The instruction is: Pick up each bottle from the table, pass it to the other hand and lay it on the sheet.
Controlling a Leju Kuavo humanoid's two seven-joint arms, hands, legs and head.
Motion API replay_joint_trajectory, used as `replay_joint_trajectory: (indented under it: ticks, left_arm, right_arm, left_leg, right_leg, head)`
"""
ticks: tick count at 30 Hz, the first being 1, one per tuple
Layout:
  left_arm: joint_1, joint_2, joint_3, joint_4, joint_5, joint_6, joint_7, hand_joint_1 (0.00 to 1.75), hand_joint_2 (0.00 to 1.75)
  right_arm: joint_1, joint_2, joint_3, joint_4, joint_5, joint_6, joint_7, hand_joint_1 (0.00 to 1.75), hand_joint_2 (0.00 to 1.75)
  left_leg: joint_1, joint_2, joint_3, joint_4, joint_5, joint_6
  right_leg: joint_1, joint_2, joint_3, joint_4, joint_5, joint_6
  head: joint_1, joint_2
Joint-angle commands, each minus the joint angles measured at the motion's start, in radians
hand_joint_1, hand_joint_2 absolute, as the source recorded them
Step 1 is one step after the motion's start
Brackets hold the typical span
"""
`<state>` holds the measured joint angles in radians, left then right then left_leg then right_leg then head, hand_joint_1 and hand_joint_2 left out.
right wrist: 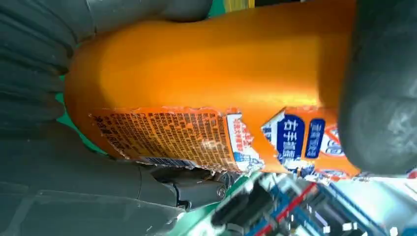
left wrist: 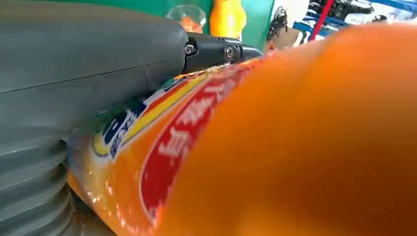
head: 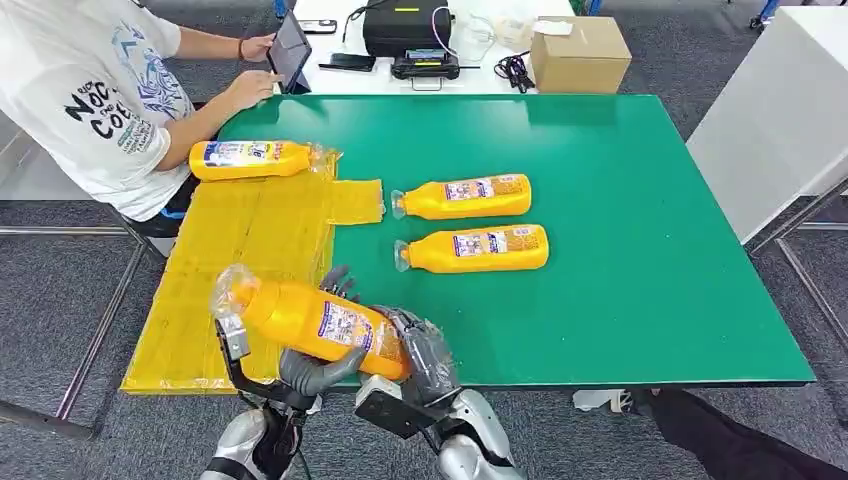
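An orange bottle (head: 310, 318) with a clear wrapped cap hangs slanted over the front of the yellow sheet (head: 250, 250). Both hands hold it. My left hand (head: 312, 368) cups it from below at the middle, and my right hand (head: 425, 352) grips its base end. In the left wrist view the bottle (left wrist: 295, 147) presses against my left hand (left wrist: 74, 73). In the right wrist view the bottle (right wrist: 206, 73) lies in my right hand (right wrist: 74, 196). Another bottle (head: 250, 158) lies at the sheet's far end. Two more bottles (head: 465, 197) (head: 475, 248) lie on the green table (head: 620, 200).
A person (head: 90, 90) sits at the far left corner, hands on a tablet (head: 290, 48). Behind the green table a white table carries a black device (head: 405, 28) and a cardboard box (head: 578, 52). A white cabinet (head: 780, 110) stands to the right.
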<state>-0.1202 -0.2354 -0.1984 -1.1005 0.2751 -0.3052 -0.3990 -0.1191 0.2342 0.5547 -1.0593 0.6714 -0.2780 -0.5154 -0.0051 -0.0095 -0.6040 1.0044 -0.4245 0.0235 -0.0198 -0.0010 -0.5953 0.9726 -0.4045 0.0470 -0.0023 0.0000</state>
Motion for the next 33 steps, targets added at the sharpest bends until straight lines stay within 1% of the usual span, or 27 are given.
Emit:
replay_joint_trajectory:
  ticks: [1, 2, 3, 5, 6, 8, 9, 11, 12, 14, 15, 16, 17, 18, 22, 23, 26, 27, 31, 33]
  left_arm:
    - [-0.081, -0.002, 0.014, 0.085, 0.011, 0.002, 0.000, 0.00, 1.75]
    - [-0.081, -0.002, 0.014, 0.085, 0.011, 0.002, 0.000, 0.00, 1.75]
    - [-0.080, -0.002, 0.013, 0.085, 0.011, 0.002, 0.000, 0.00, 1.75]
    - [-0.080, -0.002, 0.013, 0.085, 0.011, 0.002, 0.000, 0.00, 1.75]
    - [-0.080, -0.002, 0.013, 0.085, 0.011, 0.002, 0.000, 0.00, 1.75]
    - [-0.080, -0.002, 0.013, 0.085, 0.011, 0.002, 0.000, 0.00, 1.75]
    - [-0.079, -0.001, 0.012, 0.084, 0.012, -0.002, -0.001, 0.00, 1.75]
    - [-0.077, -0.001, 0.013, 0.084, 0.015, -0.007, 0.000, 0.00, 1.75]
    - [-0.075, -0.001, 0.013, 0.083, 0.020, -0.017, -0.003, 0.00, 1.75]
    - [-0.074, -0.008, 0.029, 0.082, 0.053, -0.035, 0.001, 0.00, 1.75]
    - [-0.074, -0.013, 0.042, 0.081, 0.080, -0.045, 0.007, 0.03, 1.75]
    - [-0.074, -0.019, 0.053, 0.080, 0.110, -0.061, 0.012, 0.31, 1.75]
    - [-0.073, -0.021, 0.059, 0.077, 0.136, -0.071, 0.025, 1.73, 1.75]
    - [-0.071, -0.022, 0.061, 0.069, 0.152, -0.079, 0.022, 1.75, 1.75]
    - [-0.065, -0.028, 0.069, 0.036, 0.180, -0.069, 0.018, 1.75, 1.75]
    - [-0.065, -0.034, 0.079, 0.035, 0.196, -0.066, 0.020, 1.75, 1.75]
    - [-0.066, -0.030, 0.078, 0.029, 0.196, -0.054, 0.023, 1.75, 1.75]
    - [-0.063, -0.030, 0.078, 0.026, 0.194, -0.046, 0.023, 1.75, 1.75]
    - [-0.060, -0.032, 0.076, 0.014, 0.189, -0.030, 0.019, 1.75, 1.75]
    - [-0.058, -0.029, 0.067, 0.014, 0.178, -0.029, 0.020, 1.75, 1.75]
  right_arm:
    - [-0.044, -0.018, 0.146, 0.202, -0.004, 0.079, -0.003, 1.75, 1.75]
    - [-0.044, -0.018, 0.146, 0.202, -0.004, 0.079, -0.003, 1.75, 1.75]
    - [-0.046, -0.017, 0.146, 0.202, -0.003, 0.080, -0.003, 1.75, 1.75]
    - [-0.046, -0.017, 0.146, 0.202, -0.003, 0.080, -0.003, 1.75, 1.75]
    - [-0.046, -0.017, 0.146, 0.202, -0.003, 0.080, -0.003, 1.75, 1.75]
    - [-0.046, -0.017, 0.146, 0.202, -0.003, 0.080, -0.003, 1.75, 1.75]
    - [-0.049, -0.018, 0.147, 0.203, -0.005, 0.086, -0.001, 1.75, 1.75]
    - [-0.051, -0.017, 0.147, 0.221, -0.007, 0.095, 0.009, 1.75, 1.75]
    - [-0.053, -0.016, 0.149, 0.228, -0.006, 0.095, 0.008, 1.75, 1.75]
    - [-0.059, -0.014, 0.151, 0.243, -0.007, 0.100, 0.007, 1.75, 1.75]
    - [-0.063, -0.013, 0.152, 0.250, -0.007, 0.101, 0.009, 1.75, 1.75]
    - [-0.067, -0.013, 0.154, 0.256, -0.006, 0.106, 0.010, 1.75, 1.75]
    - [-0.069, -0.013, 0.154, 0.262, -0.005, 0.103, 0.013, 1.75, 1.75]
    - [-0.069, -0.013, 0.153, 0.267, -0.005, 0.104, 0.013, 1.75, 1.75]
    - [-0.070, -0.014, 0.152, 0.271, 0.005, 0.100, 0.022, 1.75, 1.75]
    - [-0.070, -0.014, 0.152, 0.271, 0.006, 0.101, 0.023, 1.75, 1.75]
    - [-0.071, -0.016, 0.151, 0.271, 0.009, 0.103, 0.030, 1.75, 1.75]
    - [-0.070, -0.017, 0.151, 0.271, 0.012, 0.103, 0.034, 1.75, 1.75]
    - [-0.065, -0.018, 0.147, 0.266, 0.014, 0.100, 0.034, 1.75, 1.75]
    - [-0.064, -0.018, 0.143, 0.261, 0.014, 0.093, 0.034, 1.75, 1.75]
  left_leg:
    - [0.002, 0.000, 0.004, -0.001, -0.001, -0.002]
    - [0.001, 0.000, 0.003, -0.001, 0.000, -0.001]
    - [0.002, -0.002, 0.005, -0.001, -0.001, -0.002]
    - [0.001, -0.002, 0.003, 0.000, -0.001, -0.001]
    - [0.002, -0.002, 0.004, 0.000, -0.002, -0.002]
    - [0.001, -0.001, 0.003, -0.001, -0.001, -0.001]
    - [0.002, -0.002, 0.004, 0.000, -0.002, -0.002]
    - [0.001, -0.001, 0.002, -0.001, 0.000, -0.001]
    - [0.002, -0.002, 0.004, -0.001, -0.001, -0.002]
    - [0.002, -0.001, 0.004, -0.001, -0.001, -0.001]
    - [0.001, -0.001, 0.003, -0.001, -0.001, -0.001]
    - [0.002, -0.002, 0.004, 0.000, -0.001, -0.002]
    - [0.001, -0.001, 0.002, 0.000, -0.001, -0.001]
    - [0.002, -0.002, 0.004, 0.000, -0.001, -0.002]
    - [0.002, -0.003, 0.004, 0.000, -0.001, -0.002]
    - [0.001, -0.002, 0.002, 0.000, -0.001, -0.001]
    - [0.003, -0.003, 0.004, 0.000, -0.002, -0.002]
    - [0.002, -0.002, 0.002, 0.000, -0.001, -0.001]
    - [0.003, -0.003, 0.004, 0.001, -0.002, -0.002]
    - [0.002, -0.003, 0.003, 0.001, -0.001, -0.002]
  right_leg:
    - [0.002, -0.001, 0.005, -0.002, -0.001, -0.002]
    - [0.001, -0.002, 0.003, -0.001, -0.001, -0.001]
    - [0.002, -0.004, 0.006, -0.002, -0.002, -0.003]
    - [0.001, -0.003, 0.003, -0.001, -0.001, -0.002]
    - [0.002, -0.003, 0.005, -0.001, -0.002, -0.002]
    - [0.002, -0.002, 0.003, -0.001, -0.001, -0.002]
    - [0.003, -0.003, 0.005, -0.002, -0.002, -0.002]
    - [0.001, -0.002, 0.002, -0.001, -0.001, -0.001]
    - [0.002, -0.003, 0.005, -0.002, -0.002, -0.002]
    - [0.002, -0.003, 0.004, -0.001, -0.002, -0.002]
    - [0.002, -0.003, 0.003, -0.001, -0.001, -0.002]
    - [0.002, -0.003, 0.005, -0.001, -0.002, -0.002]
    - [0.002, -0.003, 0.003, -0.001, -0.001, -0.002]
    - [0.003, -0.003, 0.005, -0.002, -0.002, -0.002]
    - [0.002, -0.004, 0.004, -0.001, -0.002, -0.002]
    - [0.002, -0.003, 0.002, -0.001, -0.001, -0.001]
    - [0.003, -0.004, 0.005, -0.001, -0.003, -0.002]
    - [0.002, -0.004, 0.002, -0.001, -0.001, -0.002]
    - [0.003, -0.005, 0.006, -0.001, -0.003, -0.003]
    - [0.003, -0.005, 0.004, -0.001, -0.002, -0.002]
  head:
    - [0.000, 0.000]
    - [0.000, 0.000]
    - [0.000, 0.000]
    - [0.000, 0.000]
    - [0.000, 0.000]
    - [0.000, 0.000]
    - [0.000, 0.000]
    - [0.000, 0.000]
    - [0.000, 0.000]
    - [0.000, 0.000]
    - [0.000, 0.000]
    - [0.000, 0.000]
    - [0.000, 0.000]
    - [0.000, 0.000]
    - [0.000, 0.000]
    - [0.000, 0.000]
    - [0.000, 0.000]
    - [0.000, 0.000]
    - [0.000, 0.000]
    - [0.000, 0.000]
